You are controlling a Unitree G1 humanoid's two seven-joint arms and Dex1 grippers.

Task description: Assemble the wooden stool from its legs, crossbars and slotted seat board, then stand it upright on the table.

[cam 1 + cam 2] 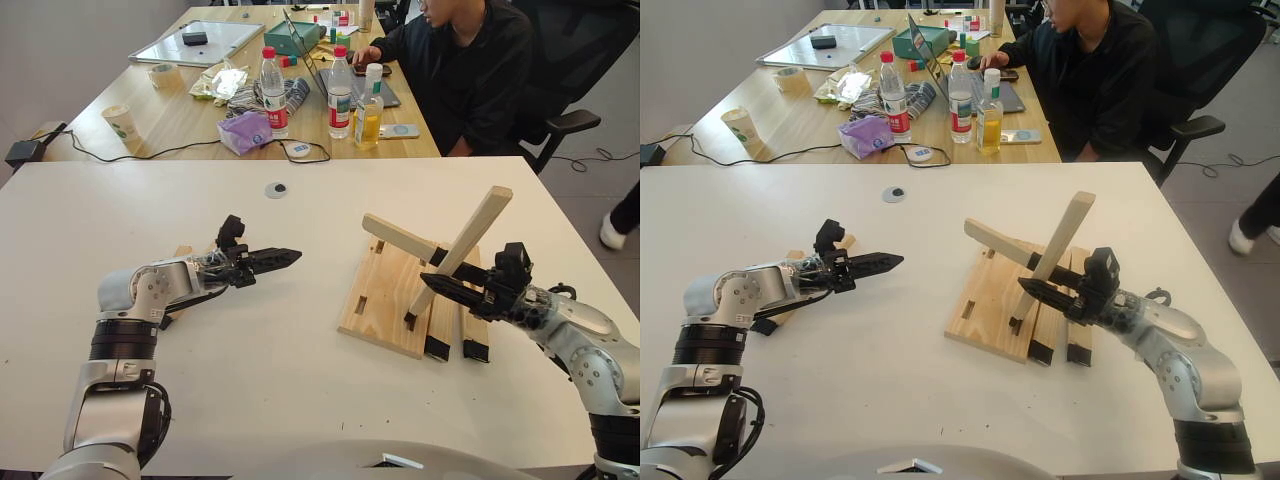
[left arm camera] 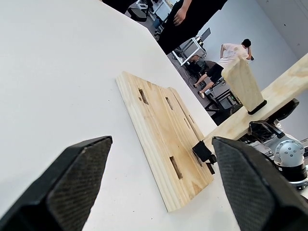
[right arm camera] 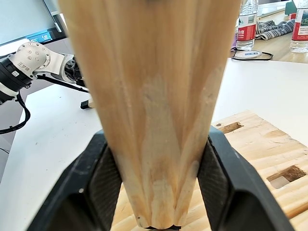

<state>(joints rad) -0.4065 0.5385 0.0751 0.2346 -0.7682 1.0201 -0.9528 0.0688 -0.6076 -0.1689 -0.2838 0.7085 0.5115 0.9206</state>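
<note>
The slotted seat board [image 1: 385, 300] lay flat on the white desk [image 1: 250, 390], right of centre. A leg [image 1: 468, 240] leaned tilted over it, its black-capped foot down on the board, gripped low by the right claw [image 1: 430, 284]. The left claw [image 1: 290, 258] hovered well apart, fingers spread, forearm low, pointing toward the board. Behind stood a second, cluttered desk [image 1: 180, 120].

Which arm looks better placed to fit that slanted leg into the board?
Right. Its jaws clamp the tilted leg, whose lower end is down at the seat board. The left jaws stand open and empty, away over the table.
</note>
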